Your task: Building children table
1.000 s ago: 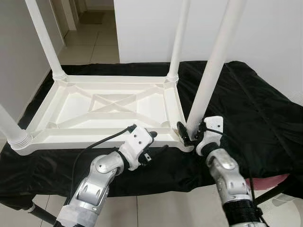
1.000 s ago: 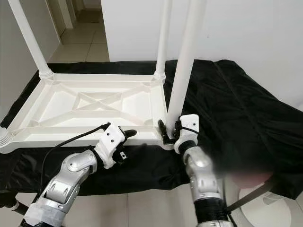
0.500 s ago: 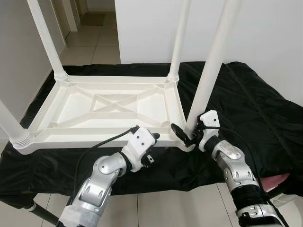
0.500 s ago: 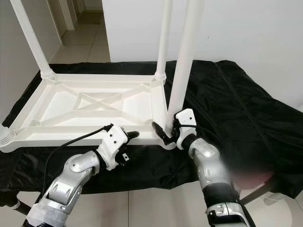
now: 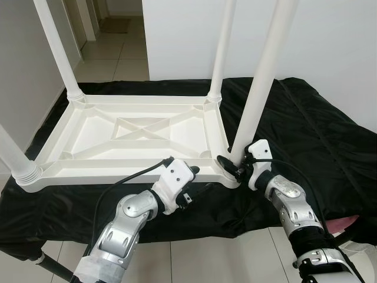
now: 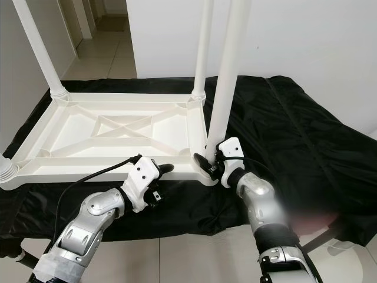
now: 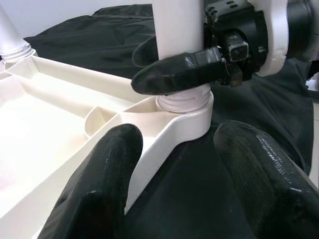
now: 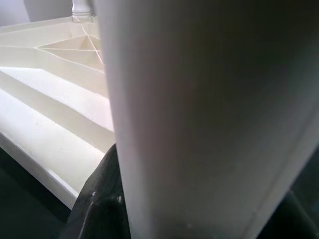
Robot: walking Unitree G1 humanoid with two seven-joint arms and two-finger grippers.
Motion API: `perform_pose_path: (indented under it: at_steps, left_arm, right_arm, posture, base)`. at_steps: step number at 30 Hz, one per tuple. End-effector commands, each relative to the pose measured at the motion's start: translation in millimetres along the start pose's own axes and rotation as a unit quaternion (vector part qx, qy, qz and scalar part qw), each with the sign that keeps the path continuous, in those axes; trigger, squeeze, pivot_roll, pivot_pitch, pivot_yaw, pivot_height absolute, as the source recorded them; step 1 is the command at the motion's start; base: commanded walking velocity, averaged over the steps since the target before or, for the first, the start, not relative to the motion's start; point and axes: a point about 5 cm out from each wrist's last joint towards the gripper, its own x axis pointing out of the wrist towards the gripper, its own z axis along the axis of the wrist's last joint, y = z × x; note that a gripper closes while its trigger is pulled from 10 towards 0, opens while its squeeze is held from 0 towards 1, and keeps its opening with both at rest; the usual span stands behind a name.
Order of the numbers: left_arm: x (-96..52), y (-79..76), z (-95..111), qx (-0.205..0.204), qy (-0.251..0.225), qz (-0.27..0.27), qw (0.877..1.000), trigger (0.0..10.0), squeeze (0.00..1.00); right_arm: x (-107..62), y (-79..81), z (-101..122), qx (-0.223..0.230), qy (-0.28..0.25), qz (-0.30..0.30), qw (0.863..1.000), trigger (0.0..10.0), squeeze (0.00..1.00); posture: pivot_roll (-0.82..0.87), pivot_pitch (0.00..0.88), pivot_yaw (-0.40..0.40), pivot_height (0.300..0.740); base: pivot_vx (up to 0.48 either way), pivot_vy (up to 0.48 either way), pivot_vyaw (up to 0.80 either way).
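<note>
A white plastic children's table (image 5: 118, 171) lies upside down on a black cloth, with its legs pointing up. At the base of the near right leg (image 5: 262, 82), just above its threaded socket (image 7: 182, 107), my right gripper (image 5: 232, 167) is shut on the leg. One black finger (image 7: 174, 69) crosses the front of the leg and the other sits behind it. The right wrist view shows that leg (image 8: 199, 99) very close. My left gripper (image 5: 199, 178) hovers open at the table's front edge, left of that corner, with nothing between its fingers (image 7: 99, 184).
Three more legs stand at the far left (image 5: 59, 53), far right (image 5: 221, 53) and near left (image 5: 12, 156) corners. The black cloth (image 5: 318, 130) spreads wide to the right. A white wall is behind, tiled floor lies below, and a pink object (image 5: 347, 224) sits low at the right.
My right gripper's fingers, spread beside the leg's base half a second ago, have come together on it. Its forearm has swung outward over the second. The left gripper has barely moved.
</note>
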Motion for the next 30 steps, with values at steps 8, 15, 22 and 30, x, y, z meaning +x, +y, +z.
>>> perform_pose_path:
  at_steps: [8,15,22,30]
  left_arm:
    - [4.0,6.0,0,0.0,-0.001,0.026,1.0,10.0,0.0]
    - [6.1,5.3,2,-0.005,-0.009,0.028,1.0,10.0,0.0]
    - [5.3,5.5,4,-0.012,-0.015,0.029,0.999,10.0,0.0]
    - [3.8,5.9,3,-0.011,-0.015,0.029,0.999,10.0,0.0]
  right_arm:
    - [0.6,5.1,-6,0.01,0.014,-0.036,0.999,10.0,0.0]
    - [3.6,13.1,-2,0.023,0.008,-0.098,0.995,10.0,0.0]
    - [8.7,24.8,3,0.093,-0.02,-0.253,0.963,10.0,0.0]
    - [11.9,37.5,3,0.116,-0.029,-0.333,0.935,10.0,0.0]
  posture:
    - [-0.02,0.0,0.015,0.74]
    - [-0.02,0.0,0.013,0.74]
    - [-0.03,0.0,0.018,0.74]
    - [-0.01,0.0,0.017,0.74]
  base:
    - [0.0,0.0,0.0]
    - [0.0,0.0,0.0]
    - [0.0,0.0,0.0]
    - [0.0,0.0,0.0]
